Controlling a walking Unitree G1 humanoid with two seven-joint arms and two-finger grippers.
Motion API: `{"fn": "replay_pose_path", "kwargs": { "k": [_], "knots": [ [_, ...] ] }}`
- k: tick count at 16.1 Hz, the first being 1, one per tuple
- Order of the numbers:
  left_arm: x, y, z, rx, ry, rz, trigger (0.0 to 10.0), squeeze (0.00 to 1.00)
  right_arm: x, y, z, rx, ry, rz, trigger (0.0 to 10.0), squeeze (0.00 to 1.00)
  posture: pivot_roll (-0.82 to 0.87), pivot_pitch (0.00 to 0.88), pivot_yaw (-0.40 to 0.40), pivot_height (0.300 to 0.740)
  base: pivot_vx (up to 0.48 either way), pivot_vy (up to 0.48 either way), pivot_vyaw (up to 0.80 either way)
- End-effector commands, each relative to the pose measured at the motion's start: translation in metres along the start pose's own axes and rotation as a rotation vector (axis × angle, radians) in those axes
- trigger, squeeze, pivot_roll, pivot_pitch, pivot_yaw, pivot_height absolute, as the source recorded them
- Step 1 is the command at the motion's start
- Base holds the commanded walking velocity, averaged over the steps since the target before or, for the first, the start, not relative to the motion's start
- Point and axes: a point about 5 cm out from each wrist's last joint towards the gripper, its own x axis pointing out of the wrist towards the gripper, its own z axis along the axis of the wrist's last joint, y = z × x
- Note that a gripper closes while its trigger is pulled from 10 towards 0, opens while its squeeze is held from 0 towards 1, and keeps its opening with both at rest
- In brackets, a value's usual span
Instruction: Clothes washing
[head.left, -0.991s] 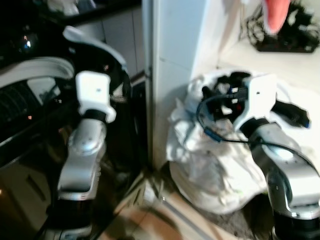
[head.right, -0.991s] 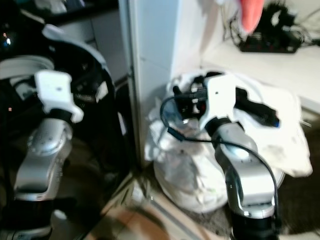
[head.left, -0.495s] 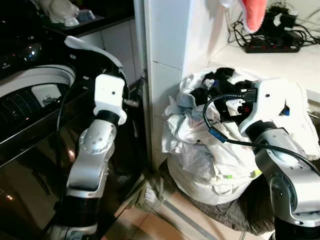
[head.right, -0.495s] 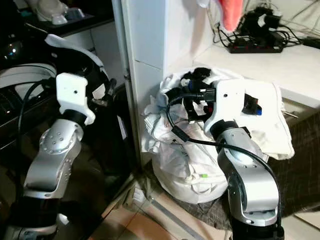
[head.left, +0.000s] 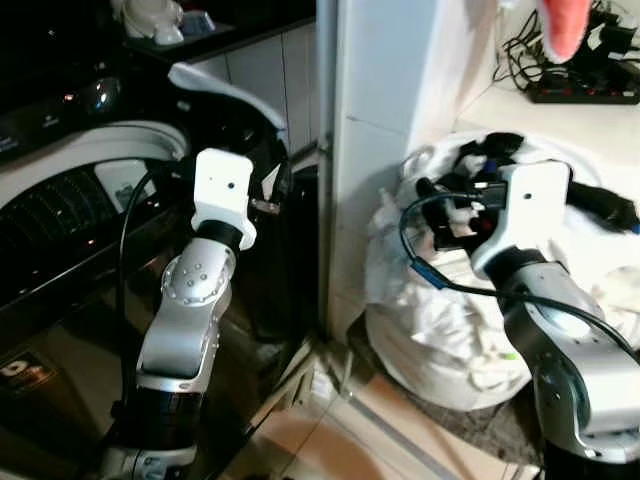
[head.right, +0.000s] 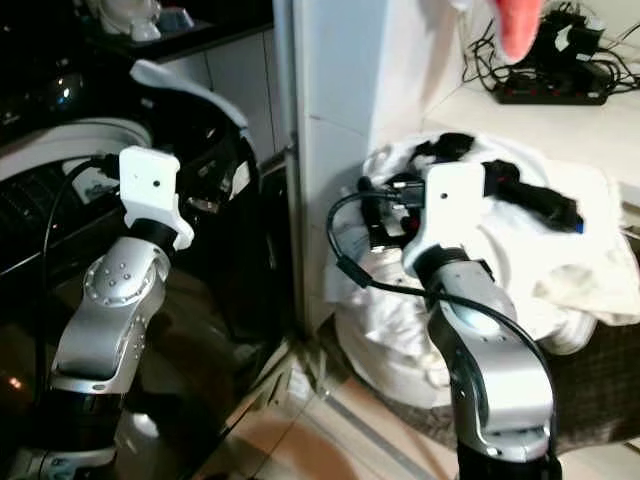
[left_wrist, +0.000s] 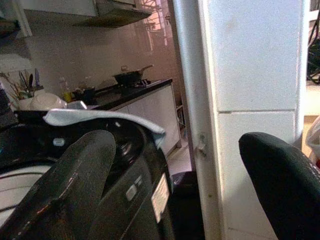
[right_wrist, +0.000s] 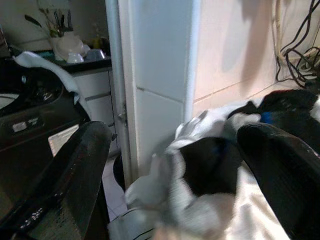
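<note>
A heap of white laundry (head.left: 440, 330) with dark garments (head.left: 485, 150) on top sits in a white bag on the floor, right of a white pillar. The black top-loading washing machine (head.left: 90, 230) stands left of the pillar with its lid (head.left: 225, 85) raised. My left arm (head.left: 222, 185) is lifted in front of the washer. Its gripper (left_wrist: 180, 150) is open and empty, facing the lid and the pillar. My right arm (head.left: 535, 200) is raised beside the heap. Its gripper (right_wrist: 175, 137) is open, just short of the dark and white clothes (right_wrist: 210, 170), and holds nothing.
The white tiled pillar (head.left: 385, 120) separates the washer from the laundry. A counter behind the heap holds a power strip with cables (head.left: 590, 90), and something pink (head.left: 565, 25) hangs above it. Tiled floor (head.left: 350, 430) lies between my arms. A kitchen counter (left_wrist: 130, 95) is further back.
The whole picture has shifted: the pillar and the laundry now sit further right and more of the washer shows, so the camera has turned. Both arms keep the same raised pose.
</note>
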Motion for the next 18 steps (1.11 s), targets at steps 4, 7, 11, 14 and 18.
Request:
{"fn": "replay_pose_path", "kwargs": {
  "k": [4,7,11,14,18],
  "knots": [
    [0.003,0.0,0.002,-0.006,-0.008,-0.003,10.0,0.0,-0.002,0.0,0.002,0.006,-0.002,-0.012,10.0,0.0,-0.04,0.0,0.054,0.74,0.0,0.331,0.0],
    [0.003,-0.001,0.003,0.004,-0.02,-0.006,10.0,0.0,-0.002,-0.001,0.003,0.016,0.001,-0.013,10.0,0.0,-0.04,0.0,0.054,0.74,0.0,0.225,-0.67],
    [0.001,-0.003,0.0,0.02,0.008,0.005,10.0,0.0,0.0,-0.003,0.003,0.006,0.006,-0.013,10.0,0.0,-0.03,0.0,0.038,0.74,0.0,-0.24,-0.2],
    [0.001,0.003,-0.005,0.01,0.034,0.048,10.0,0.0,0.003,-0.003,-0.002,0.036,0.058,-0.008,10.0,0.0,-0.03,0.0,0.027,0.74,0.0,0.0,0.0],
    [0.0,0.005,-0.007,0.006,0.05,0.07,10.0,0.0,0.006,-0.009,0.002,-0.042,0.039,-0.002,10.0,0.0,-0.02,0.0,0.013,0.74,0.0,0.0,0.0]
  ]
}}
